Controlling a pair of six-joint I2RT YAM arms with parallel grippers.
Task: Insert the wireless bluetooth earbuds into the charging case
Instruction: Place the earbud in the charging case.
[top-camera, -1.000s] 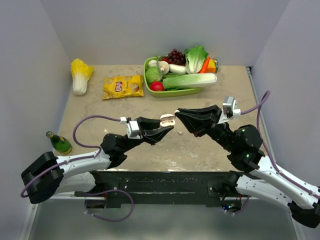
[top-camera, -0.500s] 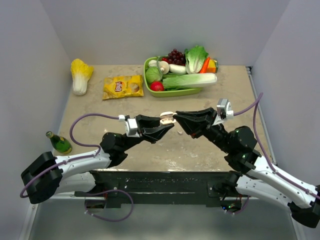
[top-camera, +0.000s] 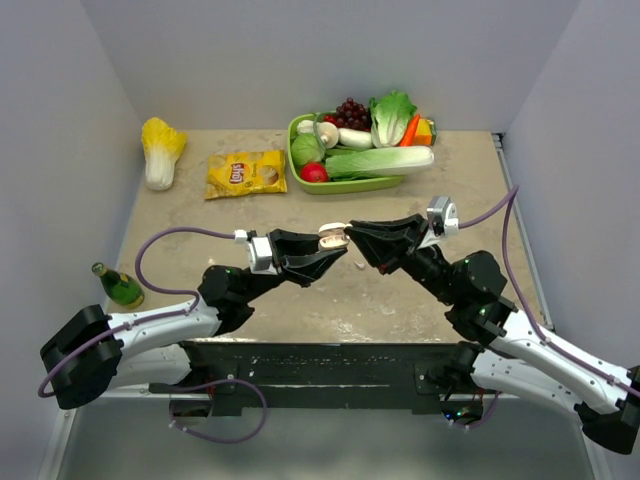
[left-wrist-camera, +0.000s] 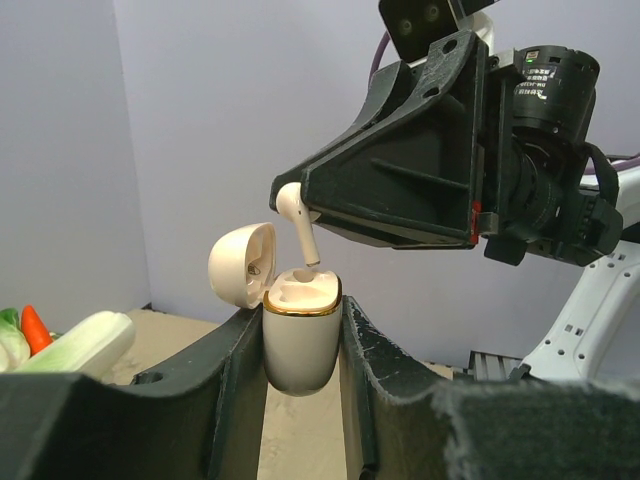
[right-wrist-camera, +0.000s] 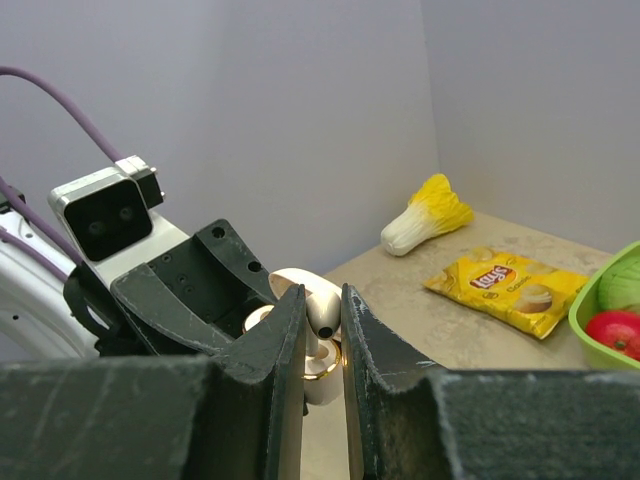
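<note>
So, finally closed that gap: went from already close a second ago to nose-to-nose now, with the right tool swung in leftward toward the left tool above the middle of the desk. Hardly moved at all on the left side. Left tool clenched on the charging case, held upright with the lid flipped open and leaning back. Right tool pinched on one earbud, head up at the fingertips, stem aimed down and touching or just dipping into the open top of the case, going by the left wrist view. Same story from the right wrist view: bud squeezed between the pads, case directly underneath. Means lining-up pretty much done, probably, with only the last push down left. Looks a bit tilted on the stem though, so might need a small straighten before letting go, otherwise could jam against the rim. The second earbud looks to be lying on the desk right now, near the tools in the top view. Not calling this one done until seated flush.
</note>
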